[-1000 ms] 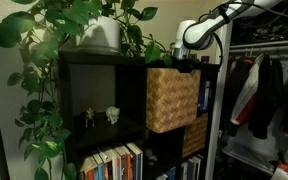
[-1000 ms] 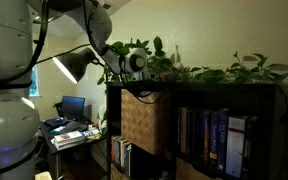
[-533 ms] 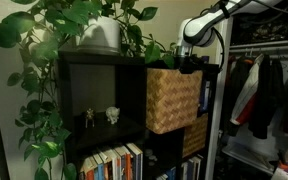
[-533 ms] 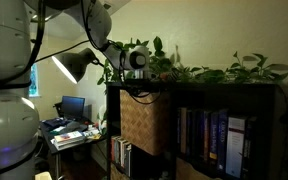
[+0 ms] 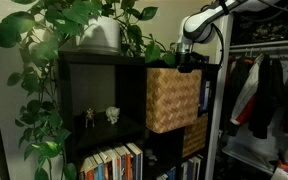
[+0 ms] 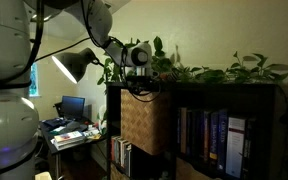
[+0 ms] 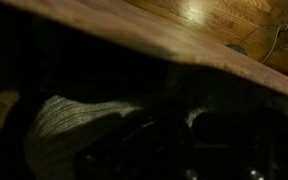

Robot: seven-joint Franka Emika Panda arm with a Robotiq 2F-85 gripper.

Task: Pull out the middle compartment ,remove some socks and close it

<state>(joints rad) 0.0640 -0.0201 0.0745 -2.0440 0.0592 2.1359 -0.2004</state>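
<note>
While gripping with the end effector [image 5: 188, 63] clenched, seemingly on the ribbed socks [image 7: 69, 120] inside the tan wicker middle compartment [image 5: 172, 100] standing partway out of the black shelf unit [image 5: 84, 62], lift straight up, clearing its rim and the plant leaves [image 5: 149, 45] before swinging away.

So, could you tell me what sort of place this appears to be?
Most likely a home, perhaps a bedroom or study: hanging clothes, books in a black shelf unit, and a monitor on a desk.

the middle compartment [image 5: 172, 100] hides the tool [image 5: 188, 63] tips.
</note>
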